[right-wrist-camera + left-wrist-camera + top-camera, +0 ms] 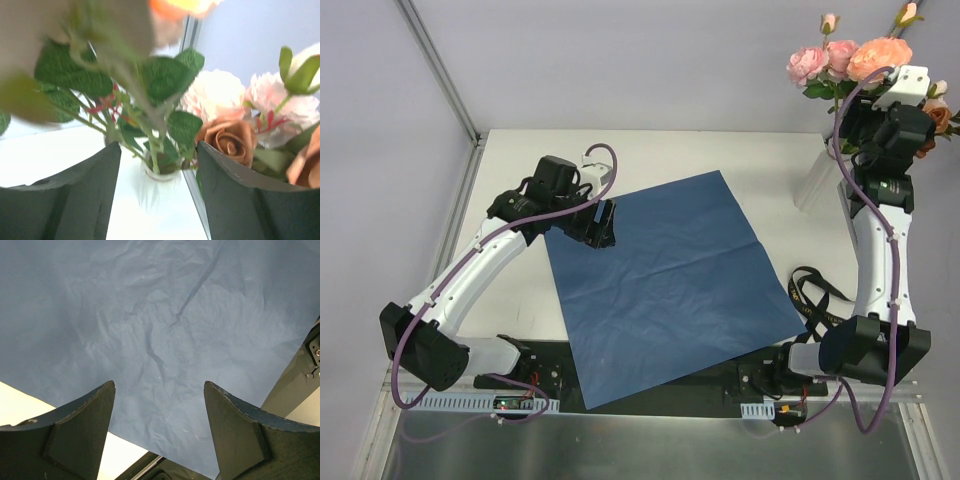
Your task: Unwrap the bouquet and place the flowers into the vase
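Flowers [850, 58]: standing in vase [817, 180], far right.
Blue paper [670, 290]: flat, centre of tabletop [520, 160].
Left jaws: wide, empty, above paper.
Right jaws: apart, empty, by the blooms.

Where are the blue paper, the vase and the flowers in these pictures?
blue paper [665, 285], top view, middle of the flat sheet.
vase [816, 183], top view, its pale side wall.
flowers [878, 55], top view, the large peach bloom.
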You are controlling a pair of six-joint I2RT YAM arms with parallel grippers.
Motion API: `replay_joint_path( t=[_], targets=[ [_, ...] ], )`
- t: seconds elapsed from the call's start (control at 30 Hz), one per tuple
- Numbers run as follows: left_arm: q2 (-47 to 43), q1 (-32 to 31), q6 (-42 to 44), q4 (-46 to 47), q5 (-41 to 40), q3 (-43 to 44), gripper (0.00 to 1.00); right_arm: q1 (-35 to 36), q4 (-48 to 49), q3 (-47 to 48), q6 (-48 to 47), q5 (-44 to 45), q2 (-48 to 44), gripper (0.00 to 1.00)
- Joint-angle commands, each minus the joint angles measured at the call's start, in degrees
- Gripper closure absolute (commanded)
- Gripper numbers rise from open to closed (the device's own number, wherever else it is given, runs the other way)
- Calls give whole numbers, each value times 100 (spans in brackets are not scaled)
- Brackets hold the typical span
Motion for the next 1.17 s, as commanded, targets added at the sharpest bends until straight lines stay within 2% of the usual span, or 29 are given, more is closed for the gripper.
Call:
replay_joint_path(
  t=[0.0, 0.23, 0.27, 0.37, 0.43, 0.47, 0.57, 0.67, 0.73, 0.77, 0.8, 0.97, 1.07, 1.13],
  targets=[
    [-138, 57, -33, 24, 224, -35, 29, -23, -1005, 322, 257, 251, -441, 32],
    [-76, 57, -51, 24, 365, 44, 28, 241, -2367, -3, 600, 401, -1143, 23],
    [-59, 57, -68, 24, 374, 53, 28, 258, -2491, -47, 696, 401, -1214, 18],
    [-59, 57, -138, 24, 418, 70, 28, 346, -2948, -258, 960, 278, -1478, 16],
    [-50, 57, -209, 24, 383, 53, 28, 513, -3272, -450, 1381, 322, -1618, 11],
    [-50, 57, -226, 16, 365, 44, 28, 583, -3361, -539, 1557, 365, -1663, 1],
    [-15, 57, -323, 59, 251, 9, 28, 1083, -3792, -847, 2304, 646, -1742, 3],
    [-50, 57, -516, 68, 102, 0, 28, 1847, -4056, -1119, 2622, 726, -1733, 3],
    [-111, 57, -744, 77, 32, -18, 28, 2611, -3848, -1399, 2614, 770, -1882, 3],
    [-199, 57, -919, 77, 14, -35, 27, 2910, -3767, -1479, 2605, 901, -1944, 3],
    [-260, 57, -1025, 77, -4, -61, 27, 3522, -3697, -1541, 2657, 1433, -2005, 3],
    [-778, 57, -1649, 165, -83, -202, 26, 4748, -4047, -1322, 3201, 1806, -1953, 3],
    [-1094, 57, -2132, 278, -180, -211, 26, 5669, -4136, -1225, 3202, 2096, -2005, 3],
    [-1262, 57, -2282, 340, -329, -115, 25, 5891, -4013, -1225, 3141, 2045, -2233, 3]
  ],
)
